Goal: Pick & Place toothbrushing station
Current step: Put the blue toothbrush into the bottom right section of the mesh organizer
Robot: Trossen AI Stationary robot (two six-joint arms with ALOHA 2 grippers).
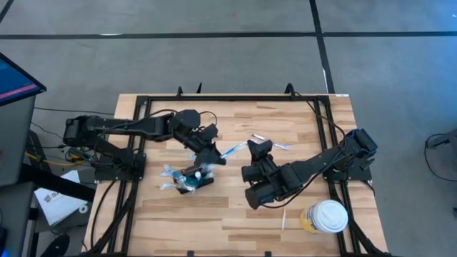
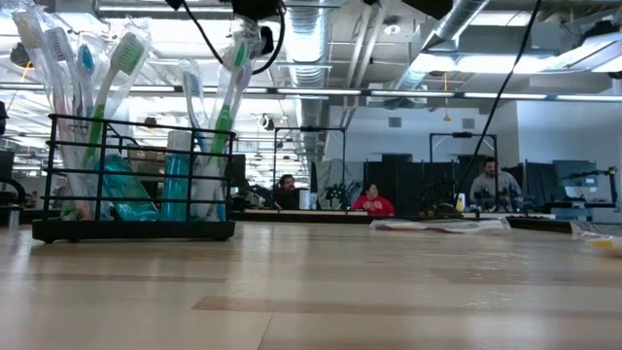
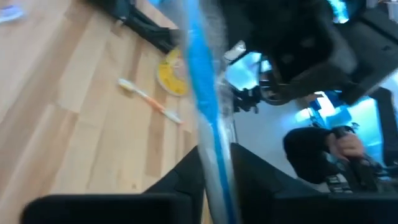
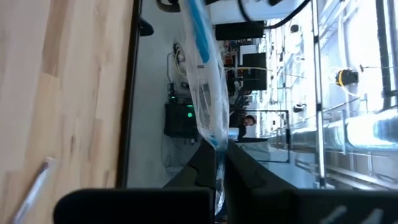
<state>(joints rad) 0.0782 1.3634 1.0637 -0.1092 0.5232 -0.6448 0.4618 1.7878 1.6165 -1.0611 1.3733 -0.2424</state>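
Note:
The black wire holder box point(image 1: 203, 180) stands on the table left of centre with several wrapped toothbrushes upright in it; it also shows in the low view point(image 2: 136, 229). A blue toothbrush in a clear wrapper point(image 1: 233, 150) is lifted between my two grippers, just beyond the holder toward the table's far right. My left gripper point(image 1: 213, 155) is closing on its left end. My right gripper point(image 1: 255, 147) is shut on its right end. My left gripper has the wrapped blue toothbrush point(image 3: 214, 158) between its two fingers near one end. The brush runs straight out ahead of the fingers, along them. It is lifted clear of the table. My right gripper pinches the clear wrapper's end point(image 4: 217, 152) between its two fingers, just past the tip of the blue handle point(image 4: 200, 37). The brush runs out ahead of the fingers, along them, clear of the table.
A yellowish cup with a white lid point(image 1: 325, 216) stands near the table's near right corner, with a loose toothbrush point(image 1: 283, 218) beside it. More wrapped pieces point(image 1: 280, 145) lie behind the right gripper. A black frame point(image 1: 235, 98) borders the table.

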